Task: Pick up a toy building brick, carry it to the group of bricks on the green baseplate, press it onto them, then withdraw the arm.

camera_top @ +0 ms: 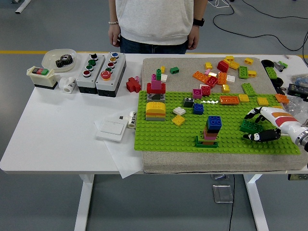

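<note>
On the green baseplate (168,137), toward its 3 o'clock edge, the right hand (269,126) curls its fingers (254,137) around a dark green brick (250,127). At 9 o'clock of that brick, well apart, stands the brick stack (210,131).

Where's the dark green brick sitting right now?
In the head view, the dark green brick sits on the right part of the green baseplate, between the fingers of the right hand, right of the blue-topped brick stack.
</note>
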`<action>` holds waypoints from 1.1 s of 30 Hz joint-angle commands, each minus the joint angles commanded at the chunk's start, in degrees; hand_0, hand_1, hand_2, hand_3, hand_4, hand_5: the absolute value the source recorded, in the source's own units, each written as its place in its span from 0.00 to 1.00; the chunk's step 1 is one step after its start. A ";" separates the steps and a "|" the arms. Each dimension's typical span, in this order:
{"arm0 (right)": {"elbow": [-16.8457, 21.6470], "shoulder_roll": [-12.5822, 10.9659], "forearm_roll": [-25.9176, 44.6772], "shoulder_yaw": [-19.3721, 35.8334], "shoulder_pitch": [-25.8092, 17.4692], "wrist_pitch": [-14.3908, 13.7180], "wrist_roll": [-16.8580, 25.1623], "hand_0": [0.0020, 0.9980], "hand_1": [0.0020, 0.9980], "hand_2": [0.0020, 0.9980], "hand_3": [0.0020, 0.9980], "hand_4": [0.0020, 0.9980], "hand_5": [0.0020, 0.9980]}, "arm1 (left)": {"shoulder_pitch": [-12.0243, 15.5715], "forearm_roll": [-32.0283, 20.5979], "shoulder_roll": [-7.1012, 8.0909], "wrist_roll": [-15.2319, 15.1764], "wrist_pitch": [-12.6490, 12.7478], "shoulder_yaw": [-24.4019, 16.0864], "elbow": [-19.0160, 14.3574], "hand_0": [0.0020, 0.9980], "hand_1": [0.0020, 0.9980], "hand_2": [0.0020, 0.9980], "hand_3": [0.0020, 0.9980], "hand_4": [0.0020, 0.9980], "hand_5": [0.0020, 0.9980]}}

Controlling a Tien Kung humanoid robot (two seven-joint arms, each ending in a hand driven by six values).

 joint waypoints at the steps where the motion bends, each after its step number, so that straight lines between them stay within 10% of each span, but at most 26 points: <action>1: -0.02 0.01 -0.10 -0.05 0.04 -0.16 0.02 0.49 0.51 0.58 0.57 0.88 0.37 | 0.00 0.06 0.00 0.02 -0.01 -0.03 0.00 0.40 0.54 0.64 0.78 0.79 0.91; 33: -0.69 -0.16 -1.88 -0.71 0.40 -2.44 1.40 0.32 0.42 0.52 0.52 0.78 0.41 | -0.11 0.12 -0.06 0.04 0.22 -0.16 -0.02 0.40 0.54 0.64 0.78 0.79 0.91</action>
